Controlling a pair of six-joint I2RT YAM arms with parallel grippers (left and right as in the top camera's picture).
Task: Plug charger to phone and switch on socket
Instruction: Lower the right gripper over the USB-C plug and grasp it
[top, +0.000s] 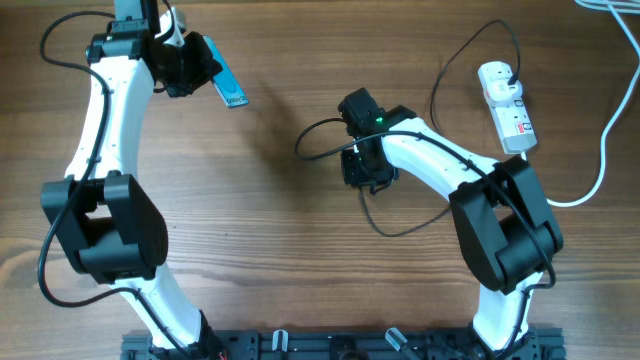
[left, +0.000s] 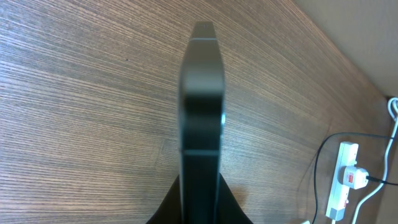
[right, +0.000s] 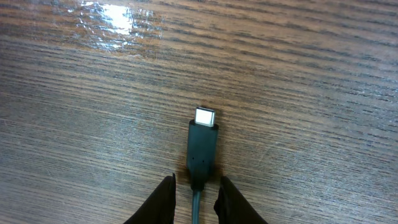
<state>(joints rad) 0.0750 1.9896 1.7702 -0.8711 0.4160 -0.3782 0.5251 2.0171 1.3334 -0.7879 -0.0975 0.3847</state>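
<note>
Nearest me, over the middle of the desk (top: 250, 230), my right fingers (right: 163, 200) stand part open around the charger (right: 202, 146) just behind its plug. The metal tip points away over the wood. Its black cable loops off towards the socket (top: 508, 108). Farther off on the left, my left fingers (left: 166, 213) are clamped on the phone (top: 228, 88), held edge-on above the desk. The socket lies far right with a plug in it, its white cord (top: 600, 160) curving away.
</note>
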